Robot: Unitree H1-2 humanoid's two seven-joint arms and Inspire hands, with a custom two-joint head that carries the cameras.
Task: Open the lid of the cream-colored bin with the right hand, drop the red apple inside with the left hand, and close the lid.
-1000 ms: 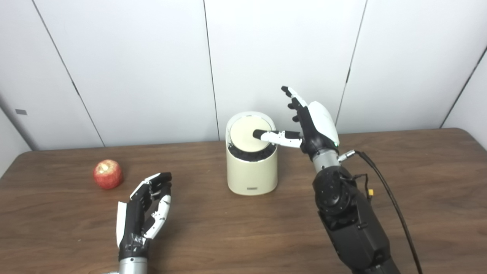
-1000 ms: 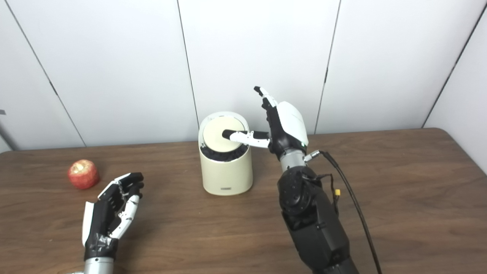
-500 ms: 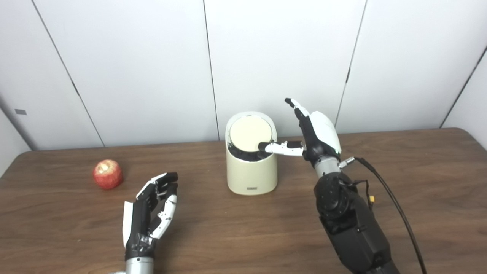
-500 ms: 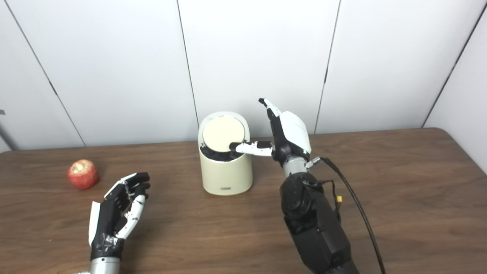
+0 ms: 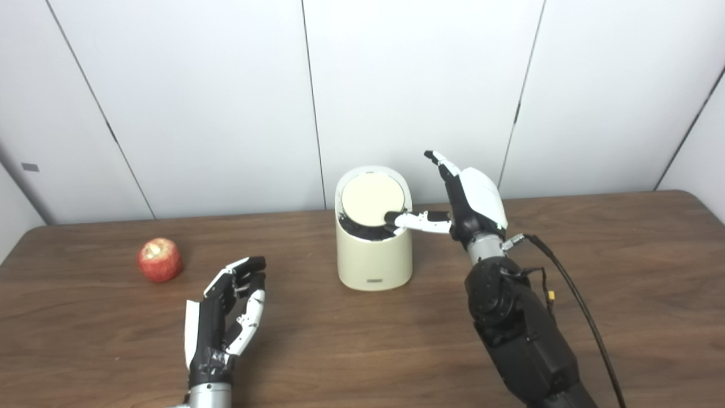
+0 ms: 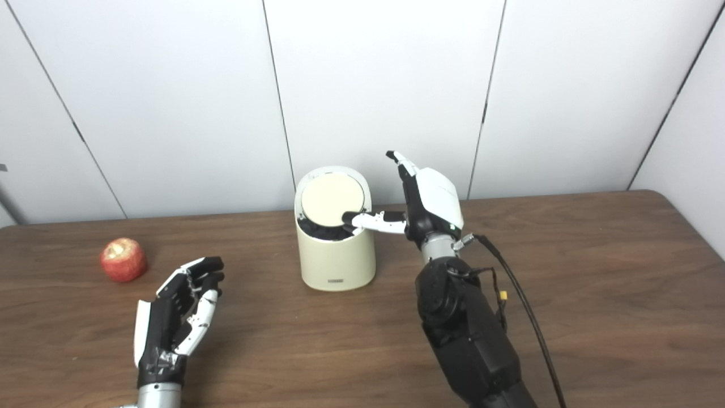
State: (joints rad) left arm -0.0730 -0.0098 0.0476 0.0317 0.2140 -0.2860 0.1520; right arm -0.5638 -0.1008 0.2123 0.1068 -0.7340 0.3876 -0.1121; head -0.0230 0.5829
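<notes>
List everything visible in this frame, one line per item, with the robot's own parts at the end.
apple: one, red, table's left, untouched.
bin: one, cream-colored, table's middle near the wall.
lid: one, cream, tilted on the bin, dark gap at its near edge.
table: one, dark brown wood.
wall panels: white, behind the table.
cable: one, black, along the right arm.
left hand: partly closed, near the table's front left.
right hand: open, thumb at the lid's right edge.

Bare desk (image 5: 351, 340) between left hand (image 5: 224, 320) and apple (image 5: 160, 259): path open. Bin (image 5: 374, 238) near back wall (image 5: 226, 102), little room behind. Lid (image 5: 372, 199) tilted, dark gap at front; right hand (image 5: 473, 204) beside bin, thumb across rim, crowding opening from right. Cable (image 5: 583, 317) trails over right desk.
</notes>
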